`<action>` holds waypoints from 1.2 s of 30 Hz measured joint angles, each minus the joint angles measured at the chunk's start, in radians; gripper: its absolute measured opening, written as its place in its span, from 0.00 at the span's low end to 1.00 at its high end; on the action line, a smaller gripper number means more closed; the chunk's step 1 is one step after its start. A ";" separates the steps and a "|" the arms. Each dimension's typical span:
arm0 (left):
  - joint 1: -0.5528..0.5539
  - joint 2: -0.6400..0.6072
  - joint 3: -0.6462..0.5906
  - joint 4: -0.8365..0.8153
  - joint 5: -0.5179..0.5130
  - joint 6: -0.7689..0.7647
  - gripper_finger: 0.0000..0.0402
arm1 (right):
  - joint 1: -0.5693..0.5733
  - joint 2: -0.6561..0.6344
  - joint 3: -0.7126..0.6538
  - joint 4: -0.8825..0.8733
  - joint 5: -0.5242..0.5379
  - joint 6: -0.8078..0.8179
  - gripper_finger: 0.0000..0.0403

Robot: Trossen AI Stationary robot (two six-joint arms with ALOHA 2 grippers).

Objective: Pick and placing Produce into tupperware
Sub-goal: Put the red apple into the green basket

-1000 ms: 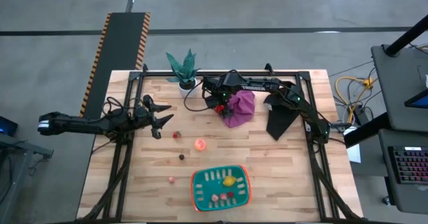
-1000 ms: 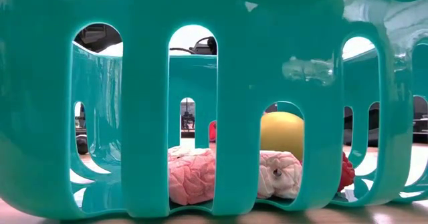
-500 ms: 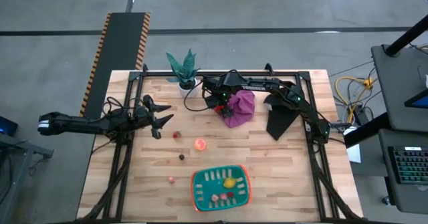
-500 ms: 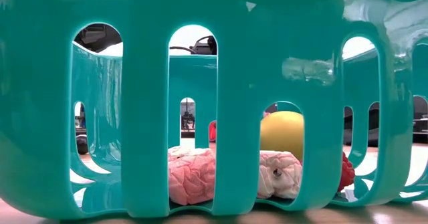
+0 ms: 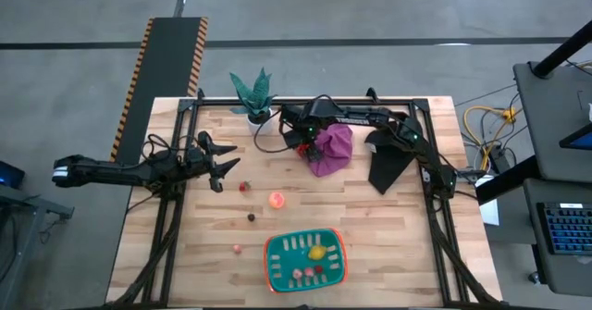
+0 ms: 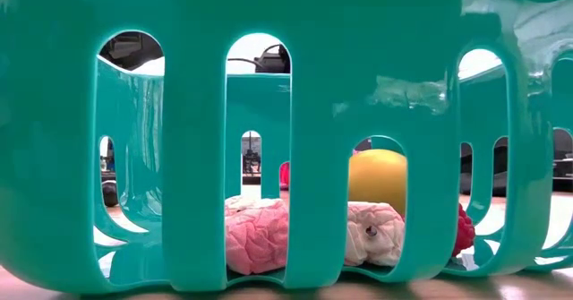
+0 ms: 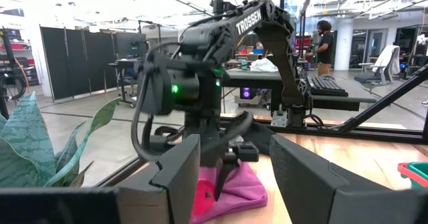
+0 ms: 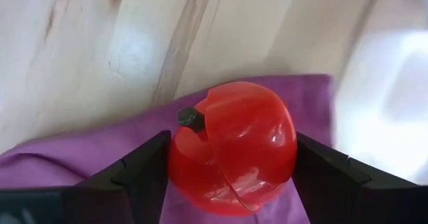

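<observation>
The teal slotted plastic basket with the orange-red rim [image 5: 306,261] holds a yellow round piece [image 5: 317,251] and crinkled pink pieces [image 6: 257,235]. The right gripper [image 5: 302,144] clamps a glossy red toy tomato [image 8: 233,147] over the purple cloth [image 5: 334,150]. The left gripper [image 5: 222,168] hangs partly open, holding nothing, near loose pieces on the wooden table [image 5: 388,227].

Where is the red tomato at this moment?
The red tomato sits between the right gripper fingers, over the purple cloth at the far middle of the table, near the potted plant.
</observation>
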 joint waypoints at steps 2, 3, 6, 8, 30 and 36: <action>0.000 0.000 0.000 0.000 0.000 0.000 0.42 | 0.000 -0.014 0.006 0.001 0.000 0.000 0.63; 0.000 0.000 0.000 0.000 0.000 0.000 0.42 | 0.000 -0.021 0.010 0.000 0.000 0.000 0.63; 0.000 0.000 0.000 0.000 0.000 0.000 0.42 | 0.000 -0.045 0.018 -0.004 -0.009 0.019 0.63; 0.000 0.000 0.000 0.000 0.000 0.000 0.42 | 0.002 -0.069 0.022 -0.023 -0.029 0.034 0.63; 0.000 -0.001 0.000 0.001 0.000 0.001 0.42 | 0.399 -0.432 -0.017 -0.134 -0.140 0.487 0.63; 0.000 -0.002 0.000 0.000 0.000 0.001 0.42 | 0.590 -0.425 -0.026 -0.054 -0.027 0.681 0.63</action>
